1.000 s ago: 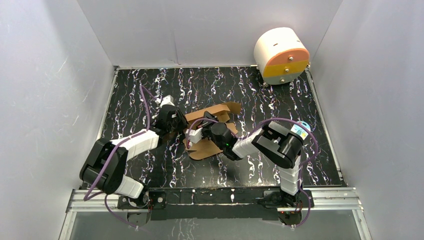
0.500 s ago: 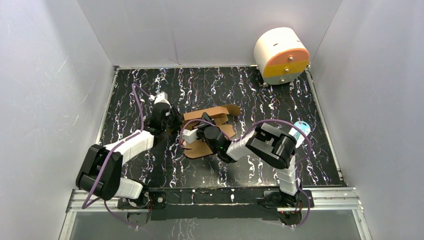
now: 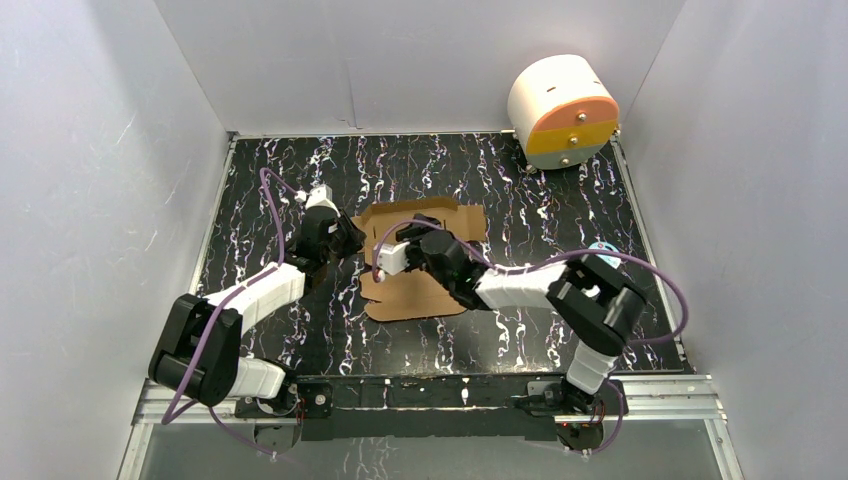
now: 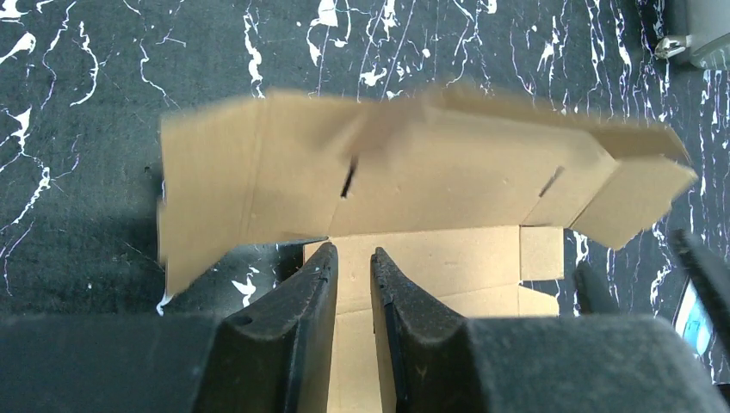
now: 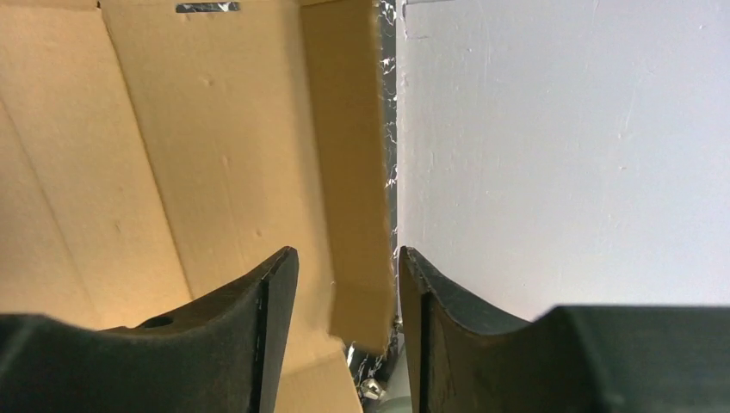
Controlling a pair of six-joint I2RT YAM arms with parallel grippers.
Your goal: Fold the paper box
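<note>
Release — my right pincer (image 5: 346,254) has just sprung open off the paper box (image 3: 420,295), now lying flatter; left pincer (image 4: 353,249) grip I cannot tell — fold likely undone.

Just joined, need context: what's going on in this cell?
Two arms are working a brown cardboard sheet that is meant to become a box. It lies mostly flat, with no box shape yet. The left gripper is nearly closed at the sheet's left edge; a grip can't be confirmed. The right gripper is open, with a flap between its jaws.
</note>
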